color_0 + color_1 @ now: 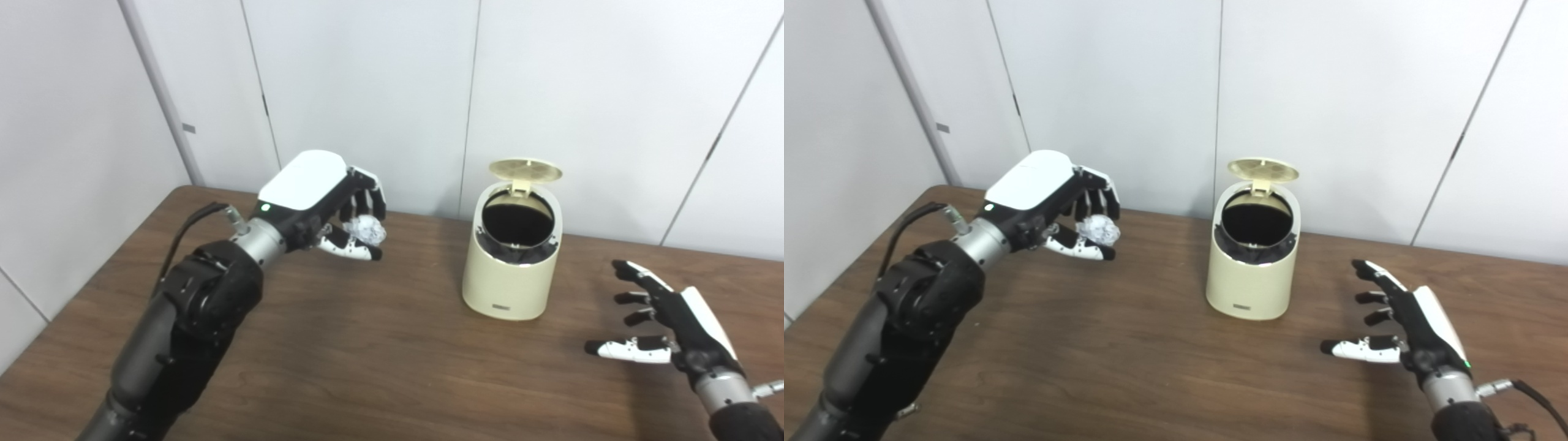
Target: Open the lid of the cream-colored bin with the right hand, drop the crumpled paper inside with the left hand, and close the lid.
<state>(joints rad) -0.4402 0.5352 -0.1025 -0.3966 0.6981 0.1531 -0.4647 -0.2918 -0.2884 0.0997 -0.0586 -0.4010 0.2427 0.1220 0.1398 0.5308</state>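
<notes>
- One cream-colored bin (511,269): smooth, rounded cylinder with a matte plastic look, standing upright on the table toward the back, near the wall.
- One lid (525,171): flat, round disc in the same cream tone, tipped up on a rear hinge, faint ribbing on its underside.
- Open mouth of the bin: a dark, circular hollow ringed by a black liner edge; contents too dark to tell.
- Small dark label low on the front of the bin; lettering too small to read.
- One crumpled paper (365,229): small white ball, wrinkled and faceted, held above the table to the left of the bin and well apart from it.
- Left hand (334,205): glossy white shell on the back, black fingers curled down over the paper, black-tipped white thumb pressed beneath, so closed around the ball.
- Left arm: black, bulky forearm casing, bare metal wrist, a black cable looping off it; raised from the lower left, hand lifted clear of the tabletop.
- Right hand (1396,324): black fingers spread apart and slightly bent, white thumb stretched toward the left, holding nothing; low over the table to the right of the bin, not touching it.
- One table (380,367): dark brown wood-grain top, smooth, with a rounded far-left corner.
- Pale grey wall panels (367,79) behind, flat and matte, split by thin vertical seams.
</notes>
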